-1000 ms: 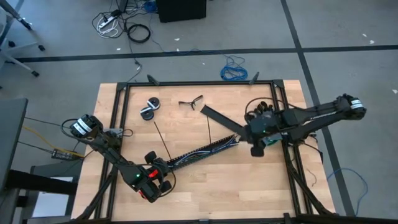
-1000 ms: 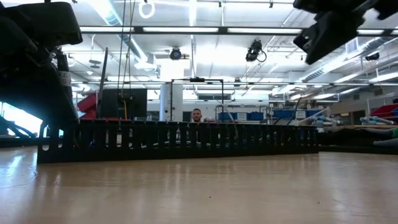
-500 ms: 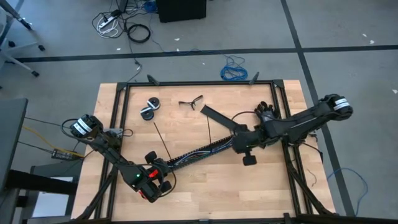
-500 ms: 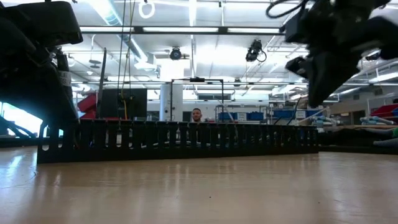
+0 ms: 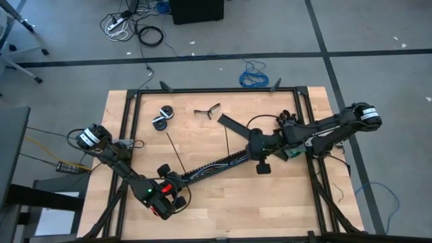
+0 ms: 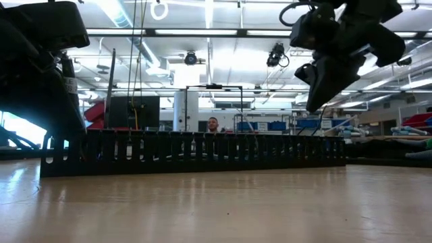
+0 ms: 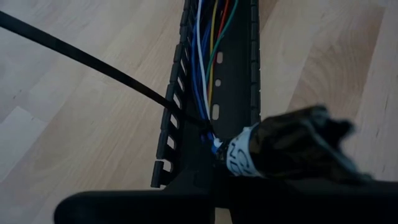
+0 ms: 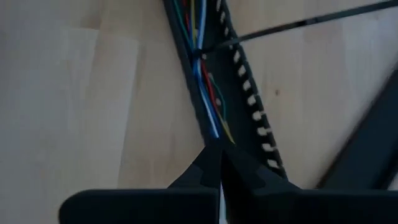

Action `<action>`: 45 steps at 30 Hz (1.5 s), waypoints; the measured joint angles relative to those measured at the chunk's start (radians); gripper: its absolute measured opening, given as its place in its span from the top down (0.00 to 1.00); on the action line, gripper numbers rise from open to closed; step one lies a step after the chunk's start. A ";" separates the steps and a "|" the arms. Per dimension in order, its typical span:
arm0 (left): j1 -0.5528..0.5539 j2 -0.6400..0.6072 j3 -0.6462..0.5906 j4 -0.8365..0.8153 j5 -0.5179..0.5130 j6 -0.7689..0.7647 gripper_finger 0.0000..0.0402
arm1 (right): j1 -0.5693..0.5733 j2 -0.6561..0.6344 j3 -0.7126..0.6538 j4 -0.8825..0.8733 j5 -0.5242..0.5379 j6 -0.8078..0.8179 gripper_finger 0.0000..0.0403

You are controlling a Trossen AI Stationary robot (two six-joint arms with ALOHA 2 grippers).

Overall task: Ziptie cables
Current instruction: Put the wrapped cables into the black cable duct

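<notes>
Your right gripper (image 5: 257,144) has swung in over the slotted cable tray (image 5: 219,164), jaws clenched and empty; left gripper (image 5: 169,191) stays closed beside the cables (image 7: 208,68).

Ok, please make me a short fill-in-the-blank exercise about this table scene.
1. The table is made of ___.
2. The slotted tray holding the coloured wires is ___ in colour.
3. In the high view, ___ thin ties lie on the table.
4. The ___ pincer is at the tray's upper end in the high view.
Missing words: wood; black; two; right.
</notes>
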 joint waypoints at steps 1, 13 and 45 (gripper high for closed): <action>0.000 0.000 0.000 0.000 -0.001 0.000 1.00 | -0.002 0.004 0.000 0.011 -0.009 0.000 1.00; 0.000 0.000 0.000 0.003 -0.005 0.000 1.00 | -0.062 0.005 -0.113 0.201 -0.087 -0.006 1.00; 0.001 0.000 0.000 0.027 0.006 0.000 1.00 | -0.285 -0.032 -0.386 0.411 -0.188 -0.065 1.00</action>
